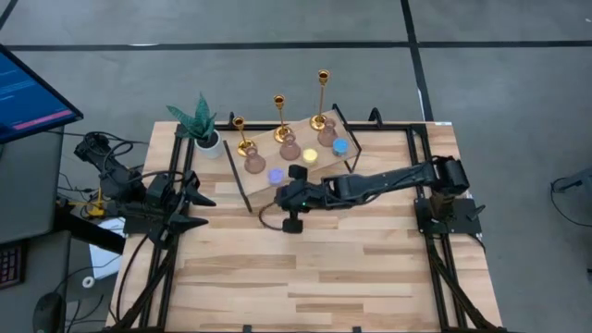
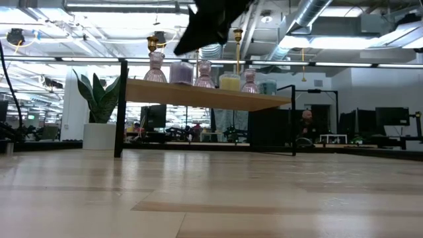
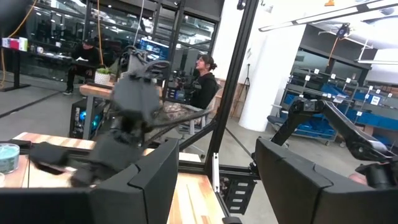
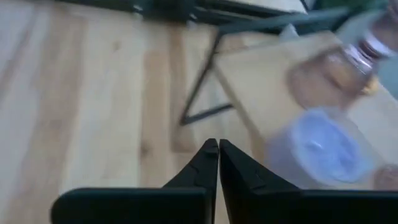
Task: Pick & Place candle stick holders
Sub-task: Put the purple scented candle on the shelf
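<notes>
The candle stick holders [image 1: 282, 139] stood upright on a raised shelf [image 1: 347, 129] at the far side of the surface [image 1: 305, 268]. The right gripper [image 1: 285, 192] hung just near of the shelf's front edge, jaws pressed together and empty, so the holders lay farther away from it. Their long axes were vertical. The left gripper [image 1: 205, 211], jaws spread, waited at the left edge, well apart; the right arm was judged better placed

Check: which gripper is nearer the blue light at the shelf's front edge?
Right. The right gripper hovers just in front of the blue light; the left gripper waits at the table's left side.
</notes>
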